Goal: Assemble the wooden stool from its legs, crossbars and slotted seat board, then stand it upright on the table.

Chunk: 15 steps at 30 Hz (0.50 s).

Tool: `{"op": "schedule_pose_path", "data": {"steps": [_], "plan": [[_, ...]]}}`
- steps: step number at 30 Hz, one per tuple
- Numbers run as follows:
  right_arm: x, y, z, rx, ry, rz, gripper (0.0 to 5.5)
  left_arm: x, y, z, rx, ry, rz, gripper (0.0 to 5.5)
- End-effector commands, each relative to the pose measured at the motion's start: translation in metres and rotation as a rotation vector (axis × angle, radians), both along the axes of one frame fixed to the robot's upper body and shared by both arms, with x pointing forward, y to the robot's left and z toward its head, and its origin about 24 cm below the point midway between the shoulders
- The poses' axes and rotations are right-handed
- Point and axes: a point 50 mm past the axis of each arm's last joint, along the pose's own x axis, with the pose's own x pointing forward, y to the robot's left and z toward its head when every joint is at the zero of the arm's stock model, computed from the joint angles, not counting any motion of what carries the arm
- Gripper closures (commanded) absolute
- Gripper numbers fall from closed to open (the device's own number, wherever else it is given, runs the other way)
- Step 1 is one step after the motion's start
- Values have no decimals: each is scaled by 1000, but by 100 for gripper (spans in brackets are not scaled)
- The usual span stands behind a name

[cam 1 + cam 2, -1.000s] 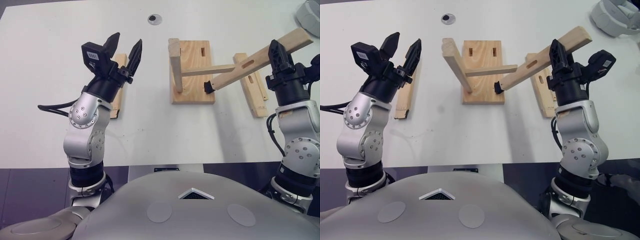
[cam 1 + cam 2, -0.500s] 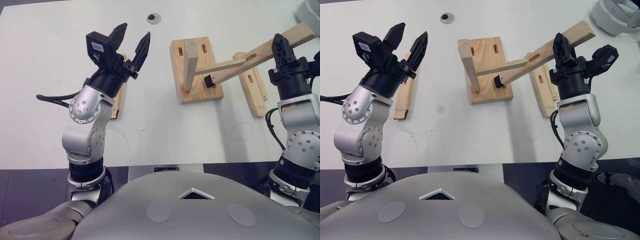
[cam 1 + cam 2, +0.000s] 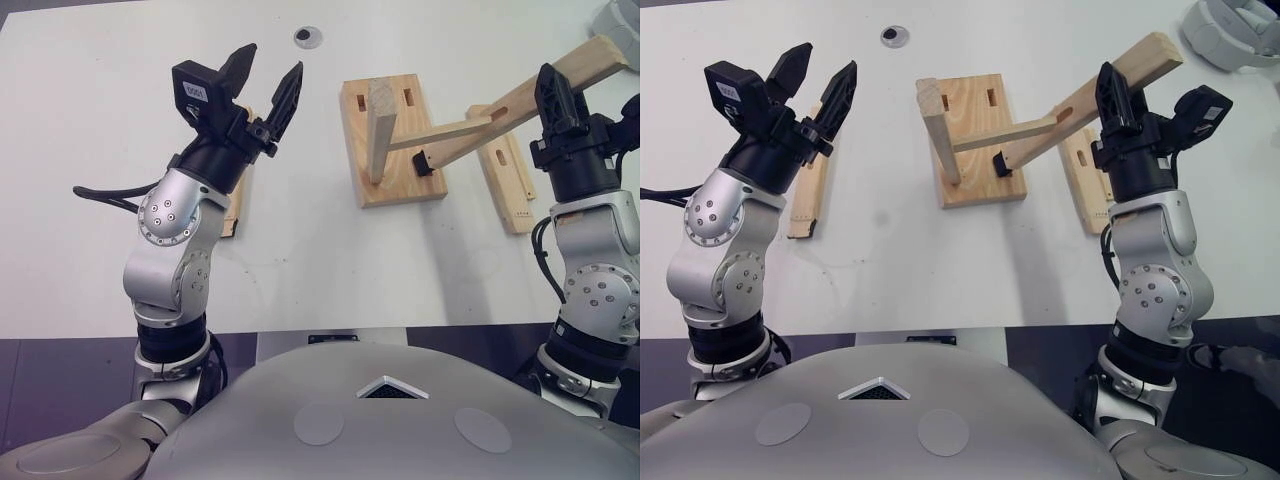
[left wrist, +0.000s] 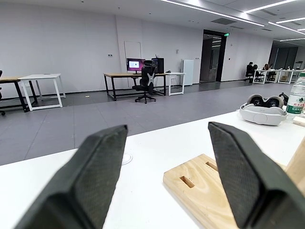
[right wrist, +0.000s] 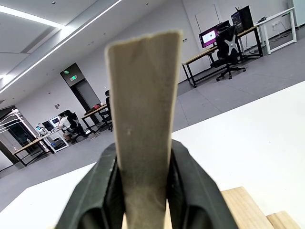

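Left gripper point(image 3: 270, 62) has risen and swung in toward the seat board since a second ago. The board has slid and turned a little, and the right arm has lifted its leg higher. Little has changed in the last half second.

Left gripper hovers above the table point(image 3: 100, 120), fingers spread wide, holding nothing. A loose slotted leg point(image 3: 235, 205) lies flat on the table beneath that arm.

Slotted seat board point(image 3: 395, 185) lies flat mid-table, two slots showing near its far edge. A tilted leg point(image 3: 378, 130) stands over it with its lower end on or at the board; I can't tell if it sits in a slot. A crossbar point(image 3: 440, 133) reaches from that leg toward the held leg point(image 3: 490, 115), which slants up to the right with a black cap at its low end.

Right gripper point(image 3: 552, 95) is clamped tight on the held leg near its upper end. Another loose slotted leg point(image 3: 510, 190) lies flat beside the board's right edge.

Progress, as a judgement:
- Done: one leg has a crossbar attached.
- Left: join the held leg to that crossbar, seat that pair in the board, add the two loose legs and any remaining crossbars, then stand the stool upright.
- Overall: under halfway.
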Motion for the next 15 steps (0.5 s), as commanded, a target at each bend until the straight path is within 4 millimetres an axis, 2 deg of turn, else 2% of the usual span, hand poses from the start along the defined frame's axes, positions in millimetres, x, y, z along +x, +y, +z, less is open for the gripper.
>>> {"op": "schedule_pose_path", "data": {"steps": [1,15], "plan": [[0,-3,0,-21,11,-21,448,1,0,0,12,6,-4,238],[1,-8,4,-18,3,-44,448,1,-2,1,6,7,-7,238]]}}
